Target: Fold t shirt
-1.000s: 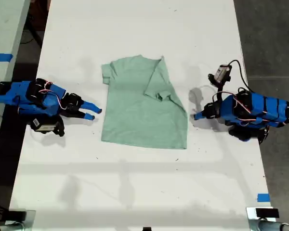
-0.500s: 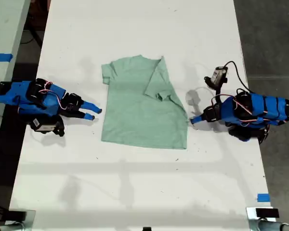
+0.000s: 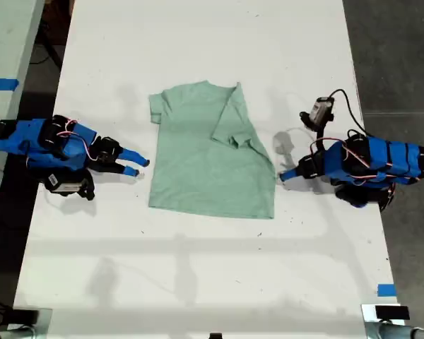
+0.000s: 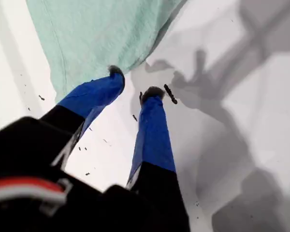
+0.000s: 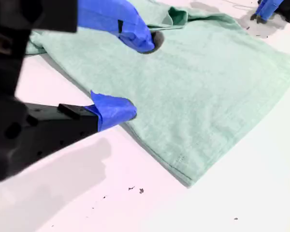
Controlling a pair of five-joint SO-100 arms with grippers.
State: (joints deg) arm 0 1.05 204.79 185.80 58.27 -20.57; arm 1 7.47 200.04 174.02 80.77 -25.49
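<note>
**Fold partly done: one sleeve in**

The t shirt [image 3: 205,162] lies flat mid-counter [image 3: 198,282]. The sleeve on the exterior view's right is folded over the body; the opposite sleeve and the body folds remain. First tool [image 4: 134,83]: slightly spread at the shirt's edge, empty. Second tool [image 5: 136,75]: spread partway, empty.

Our first gripper [image 3: 281,175] lies low over the surface on an arm stretched out nearly flat. Its blue fingers [image 4: 152,130] stand a narrow gap apart, dark tips level with each other, nothing between them. Our second gripper [image 3: 134,167] sits on a like arm, also low and nearly flat. Its fingers [image 5: 113,110] are spread partway, one raised above the other, holding nothing. The two grippers point toward each other, well apart.
</note>
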